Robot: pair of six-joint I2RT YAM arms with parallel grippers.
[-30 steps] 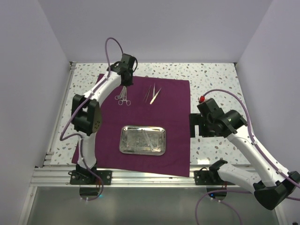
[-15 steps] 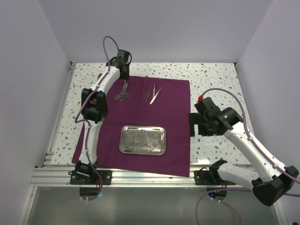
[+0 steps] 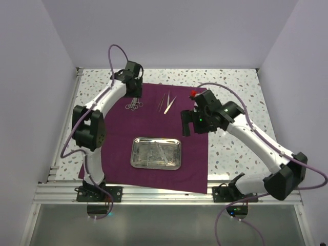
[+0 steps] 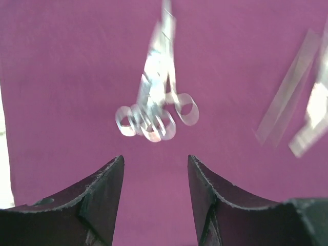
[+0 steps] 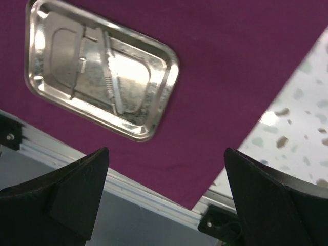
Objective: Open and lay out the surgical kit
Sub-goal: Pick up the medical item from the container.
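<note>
The surgical kit's purple cloth [image 3: 190, 151] lies spread flat. On its far part rest the ring-handled instruments [image 3: 135, 104] and, to their right, the tweezers [image 3: 167, 102]. The steel tray [image 3: 156, 153] sits near the cloth's front, with thin instruments in it. My left gripper [image 3: 134, 91] hovers just beyond the ring-handled instruments [image 4: 156, 110]. It is open [image 4: 155, 161], with only cloth between its fingers. The tweezers [image 4: 292, 110] blur at the right of that view. My right gripper [image 3: 185, 123] hangs wide open [image 5: 166, 154] over the cloth's right side, up and to the right of the tray [image 5: 97, 72].
Speckled tabletop [image 3: 236, 87] surrounds the cloth on the left, far and right sides. An aluminium rail [image 3: 164, 195] runs along the near edge and also shows in the right wrist view as a rail [image 5: 143, 200]. Plain walls enclose the table on three sides.
My left gripper has opened, and the ring-handled instruments lie free on the cloth. The right arm has swung left from beside the cloth to over its right part.
</note>
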